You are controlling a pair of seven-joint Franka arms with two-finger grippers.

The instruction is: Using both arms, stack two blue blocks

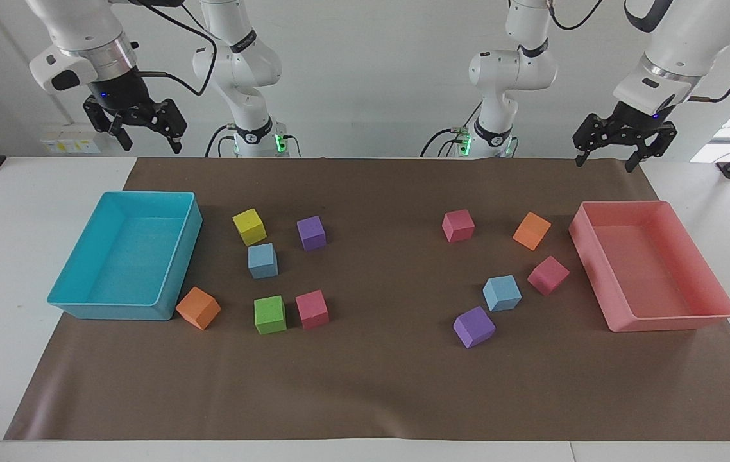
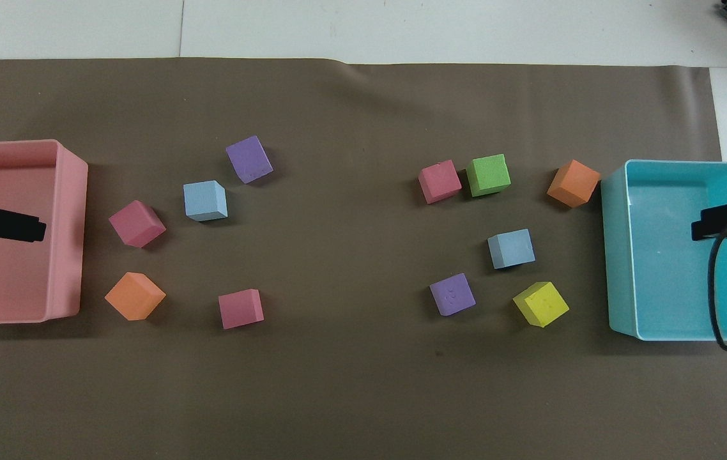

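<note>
Two sky-blue blocks lie apart on the brown mat. One blue block (image 1: pixel 262 260) (image 2: pixel 512 248) sits toward the right arm's end, between a yellow cube (image 1: pixel 249 226) and a green cube (image 1: pixel 270 314). The other blue block (image 1: pixel 501 292) (image 2: pixel 205 200) sits toward the left arm's end, beside a purple cube (image 1: pixel 474 326) and a pink cube (image 1: pixel 548 275). My right gripper (image 1: pixel 151 146) hangs high and open by the turquoise tray (image 1: pixel 172 269), holding nothing. My left gripper (image 1: pixel 603 162) hangs high and open by the pink tray (image 1: pixel 586 256), also holding nothing.
Other cubes are scattered on the mat: orange (image 1: pixel 198 308), pink (image 1: pixel 312 308) and purple (image 1: pixel 311 232) toward the right arm's end, pink (image 1: pixel 458 225) and orange (image 1: pixel 532 230) toward the left arm's end. Both trays hold nothing.
</note>
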